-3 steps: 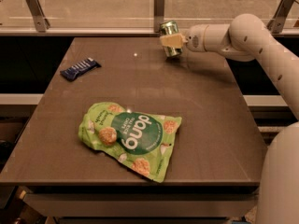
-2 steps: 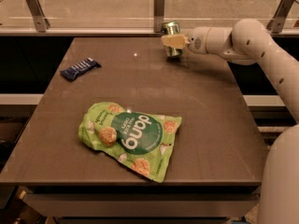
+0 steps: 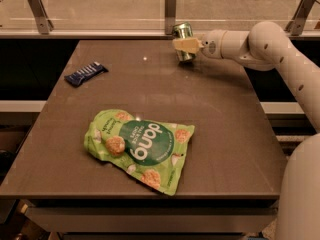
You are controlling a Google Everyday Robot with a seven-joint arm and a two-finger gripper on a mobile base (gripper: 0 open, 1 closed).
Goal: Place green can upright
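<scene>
The green can (image 3: 183,34) is a small shiny can with a silver top, near the far edge of the dark table (image 3: 225,119), right of centre. It stands close to upright, its bottom at or just above the tabletop. My gripper (image 3: 185,46) reaches in from the right on a white arm and is shut on the can, its pale fingers (image 3: 186,45) across the can's middle.
A large flat green "dang" snack pouch (image 3: 137,146) lies on the near middle of the table. A dark blue wrapped bar (image 3: 85,73) lies at the far left. A glass rail with metal posts (image 3: 170,9) runs behind the table's far edge.
The can has turned from tilted toward upright in my gripper and has come down slightly toward the table. The pouch and the bar have not moved.
</scene>
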